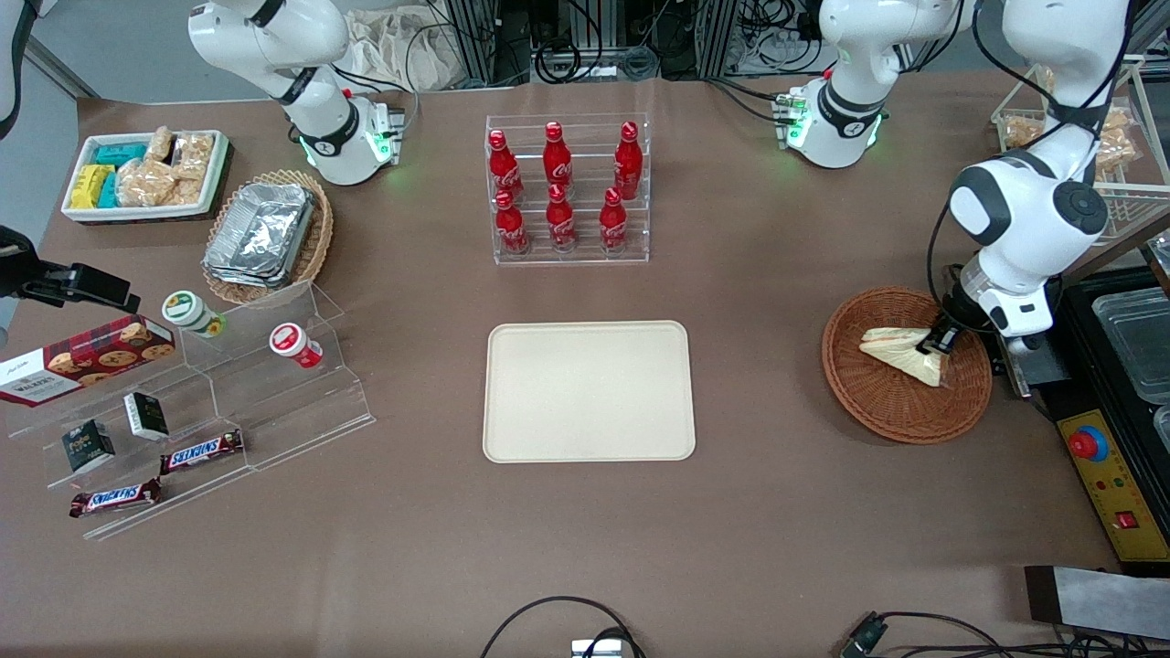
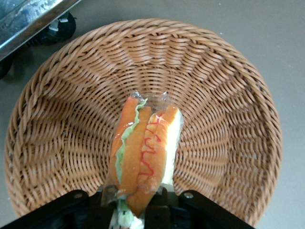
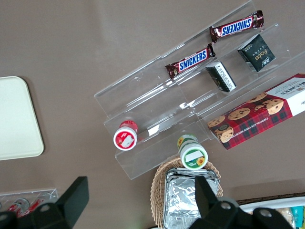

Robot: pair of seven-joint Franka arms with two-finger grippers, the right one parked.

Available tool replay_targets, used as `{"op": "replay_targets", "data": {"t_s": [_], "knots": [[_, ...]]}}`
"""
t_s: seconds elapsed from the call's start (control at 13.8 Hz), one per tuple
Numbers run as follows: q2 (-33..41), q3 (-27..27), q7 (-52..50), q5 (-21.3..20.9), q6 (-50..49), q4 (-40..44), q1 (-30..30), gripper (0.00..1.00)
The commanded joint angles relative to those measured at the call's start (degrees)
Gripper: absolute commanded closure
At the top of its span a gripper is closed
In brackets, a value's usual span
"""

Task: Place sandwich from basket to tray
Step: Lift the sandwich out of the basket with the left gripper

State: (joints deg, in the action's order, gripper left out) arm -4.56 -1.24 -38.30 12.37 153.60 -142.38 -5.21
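The sandwich (image 1: 896,352), a clear-wrapped wedge of pale bread, lies inside the reddish-brown wicker basket (image 1: 877,402) toward the working arm's end of the table. My left gripper (image 1: 940,345) reaches down into the basket and is shut on one end of the wedge. The left wrist view shows the sandwich (image 2: 145,148) with its orange and green filling edge held between the jaws of the gripper (image 2: 138,205), over the woven floor of the basket (image 2: 228,95). The cream tray (image 1: 588,390) sits bare at the table's middle, and its corner (image 3: 14,119) shows in the right wrist view.
A black unit with a yellow control panel (image 1: 1111,457) stands right beside the basket. A rack of red bottles (image 1: 567,187) stands farther from the camera than the tray. An acrylic snack shelf (image 1: 210,402), a tan basket of foil containers (image 1: 265,233) and a white bin (image 1: 146,174) lie toward the parked arm's end.
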Motion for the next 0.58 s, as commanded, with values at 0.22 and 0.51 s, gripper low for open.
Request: {"op": "replay_targets", "data": {"t_s": [0.22,0.51], "knots": [[10.52,2.82,2.79,-2.6,-11.99,0.87,0.2,0.88],[13.69,7.2,2.79,-9.2,-22.44,5.17,0.2,0.88]]}}
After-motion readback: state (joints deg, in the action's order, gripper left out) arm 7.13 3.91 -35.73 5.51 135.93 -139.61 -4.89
